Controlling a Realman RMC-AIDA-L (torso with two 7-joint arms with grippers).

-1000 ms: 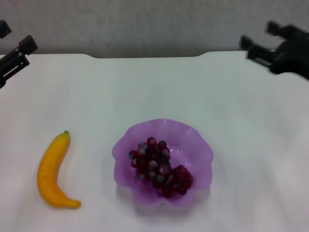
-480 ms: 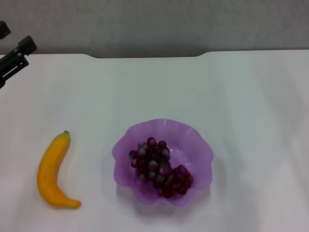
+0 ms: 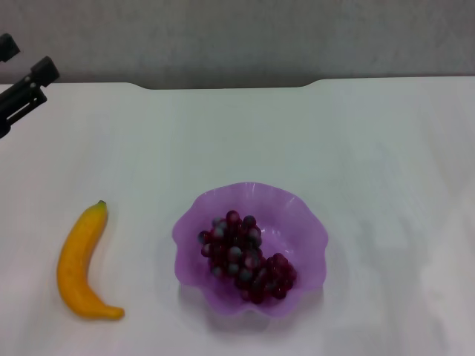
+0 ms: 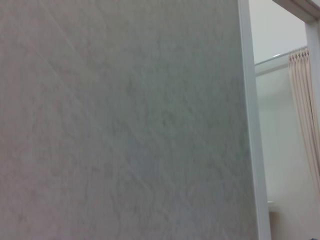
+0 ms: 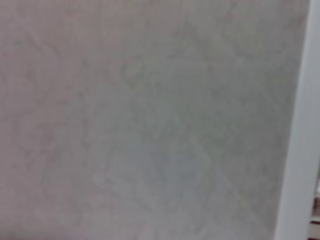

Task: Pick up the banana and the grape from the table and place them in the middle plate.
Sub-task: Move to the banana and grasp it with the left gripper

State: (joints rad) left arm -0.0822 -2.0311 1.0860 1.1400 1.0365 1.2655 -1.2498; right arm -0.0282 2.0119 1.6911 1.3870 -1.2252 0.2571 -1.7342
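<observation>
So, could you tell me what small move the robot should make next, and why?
Probably bring the left gripper from the table's far left edge toward the banana: the grape already lies in the middle plate, while the banana still lies left of it.

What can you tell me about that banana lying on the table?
The banana is a single curved fruit, smooth and yellow-orange, with a small dark green tip at its far end; its sheen suggests plastic. It lies flat on the white table, on the robot's left of the purple plate and clear of it, its bowed side facing away from the plate. Its near end bends toward the plate. Nothing touches it but the tabletop, and no gripper is near it.
</observation>
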